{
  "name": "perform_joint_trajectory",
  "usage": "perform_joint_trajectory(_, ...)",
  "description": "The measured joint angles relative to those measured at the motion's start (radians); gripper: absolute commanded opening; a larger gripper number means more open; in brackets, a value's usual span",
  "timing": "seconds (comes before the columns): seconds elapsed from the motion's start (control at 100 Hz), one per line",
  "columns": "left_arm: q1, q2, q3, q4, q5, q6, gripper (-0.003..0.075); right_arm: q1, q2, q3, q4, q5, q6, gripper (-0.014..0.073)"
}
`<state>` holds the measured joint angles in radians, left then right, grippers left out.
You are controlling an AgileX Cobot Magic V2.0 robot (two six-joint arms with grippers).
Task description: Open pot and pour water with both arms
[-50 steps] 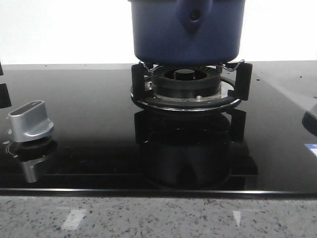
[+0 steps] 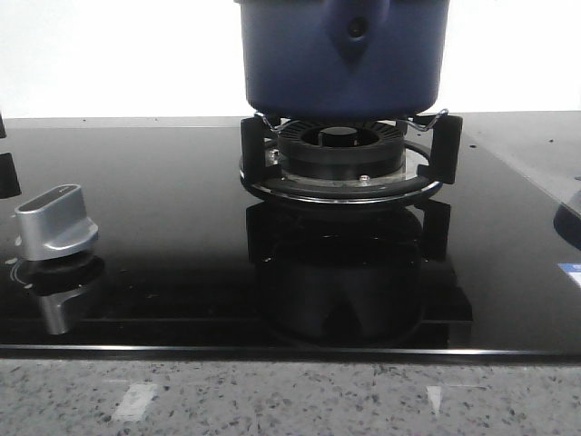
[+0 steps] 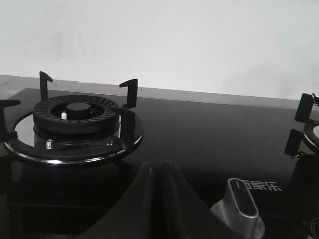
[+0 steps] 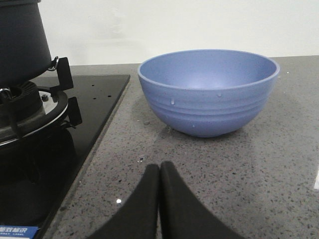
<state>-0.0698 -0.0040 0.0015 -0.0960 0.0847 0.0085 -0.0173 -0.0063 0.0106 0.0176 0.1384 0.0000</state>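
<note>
While both arms hang back from the stove, I judge the task to be at its very start: nothing is gripped, and the lid, if one is fitted, lies above the top edge of the front view where I cannot see it. On my left, the left gripper (image 3: 158, 172) has its jaws pressed together and empty above the glossy black glass hob (image 2: 163, 236), with a bare black ring burner on a chrome base (image 3: 75, 122) ahead of it and a small silver wedge-shaped stove knob (image 2: 56, 222) near its tip. Centre frame, the large round dark-blue pot with smooth matte sides (image 2: 343, 59) stands upright on the black pronged trivet (image 2: 349, 150) of the other burner, its axis vertical and its teardrop handle mount with the dark hole facing the front camera. To the right, the right gripper (image 4: 159, 174) also has its jaws shut on nothing, low over the speckled grey stone worktop (image 4: 239, 169), pointing at a wide light-blue ceramic bowl (image 4: 208, 92) that sits just beside the hob's edge and apart from the pot. Next, I reckon, both pairs of jaws must open and rise: one to the lid, the other to the pot for tipping toward the bowl.
</note>
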Motion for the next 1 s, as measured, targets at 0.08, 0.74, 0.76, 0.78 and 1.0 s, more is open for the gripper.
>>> perform_joint_trajectory(0.08, 0.0, 0.0, 0.0, 0.0, 0.0, 0.0, -0.002, 0.0, 0.0, 0.0, 0.0, 0.0, 0.0, -0.0046)
perform_joint_trajectory(0.74, 0.0, 0.0, 0.0, 0.0, 0.0, 0.0, -0.002, 0.0, 0.0, 0.0, 0.0, 0.0, 0.0, -0.0046)
perform_joint_trajectory(0.76, 0.0, 0.0, 0.0, 0.0, 0.0, 0.0, -0.002, 0.0, 0.0, 0.0, 0.0, 0.0, 0.0, -0.0046)
perform_joint_trajectory(0.78, 0.0, 0.0, 0.0, 0.0, 0.0, 0.0, -0.002, 0.0, 0.0, 0.0, 0.0, -0.002, 0.0, -0.0046)
perform_joint_trajectory(1.0, 0.0, 0.0, 0.0, 0.0, 0.0, 0.0, -0.002, 0.0, 0.0, 0.0, 0.002, -0.015, 0.0, -0.0046)
